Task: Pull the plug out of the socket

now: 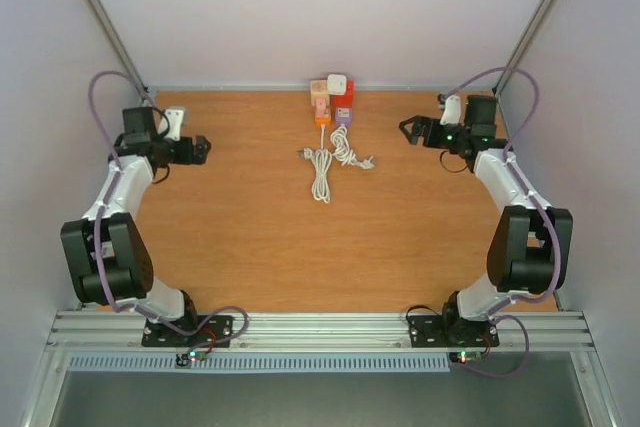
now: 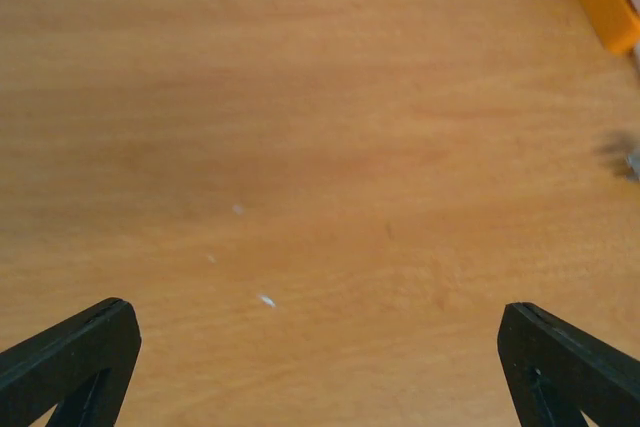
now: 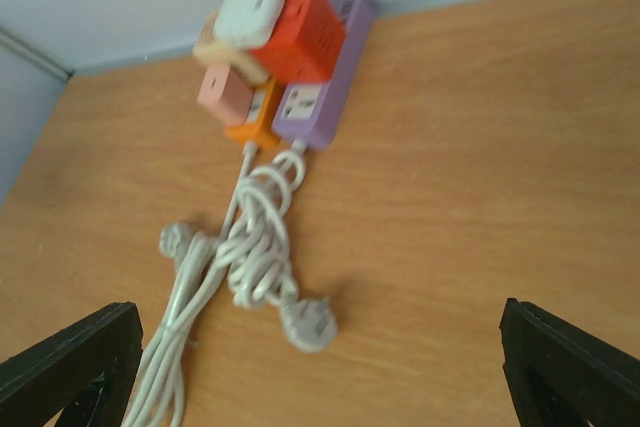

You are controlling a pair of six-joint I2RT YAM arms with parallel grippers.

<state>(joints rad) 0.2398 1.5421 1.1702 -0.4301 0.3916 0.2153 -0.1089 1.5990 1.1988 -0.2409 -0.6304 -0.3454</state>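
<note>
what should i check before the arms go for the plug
1. Left jaws open and empty: ok.
2. Right jaws open and empty: ok.
3. Plugs in view, pink plug on the orange strip, red cube on the purple strip: ok.
4. Which plug is meant: cannot tell.
5. Jaws near a plug: not ok, both sit far out to the sides.
6. Coiled cords lie on the table in front of the strips, off the plug tops: ok.

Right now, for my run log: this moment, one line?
left tool: open, empty | right tool: open, empty | plugs: seated in power strips
</note>
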